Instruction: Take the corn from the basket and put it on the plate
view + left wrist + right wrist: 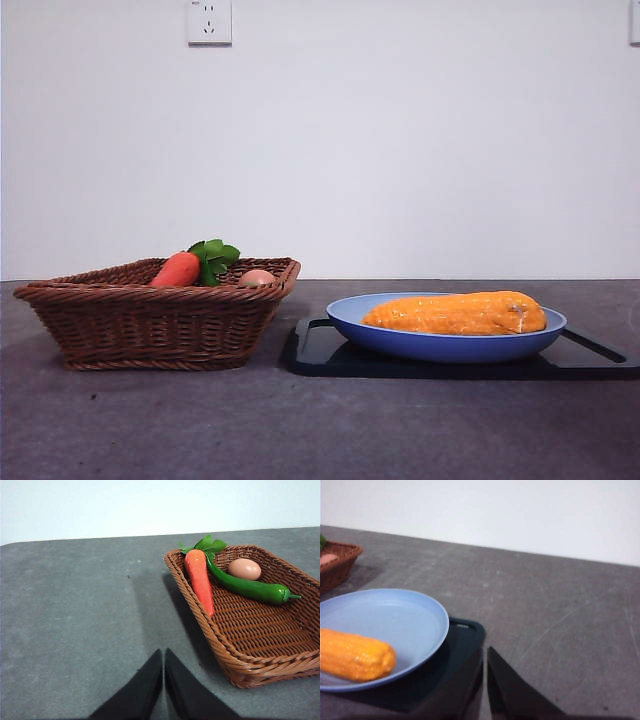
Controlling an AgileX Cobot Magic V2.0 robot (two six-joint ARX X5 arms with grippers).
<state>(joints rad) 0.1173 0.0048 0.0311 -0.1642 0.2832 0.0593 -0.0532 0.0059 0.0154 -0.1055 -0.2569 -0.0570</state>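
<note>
The basket (pixel 155 320) sits nearest, lower left in the front view, holding one carrot (pixel 200 580), one green pepper (pixel 247 587) and one egg (pixel 244 569). The one corn (pixel 455 313) already lies lengthwise across the one plate (pixel 345 315) on a black tray (pixel 320 352), lower right. The right gripper (pixel 485 680), jaws together, is nearer it; the left gripper (pixel 163 680), also closed, hangs beside the basket over the counter (pixel 300 430).
</note>
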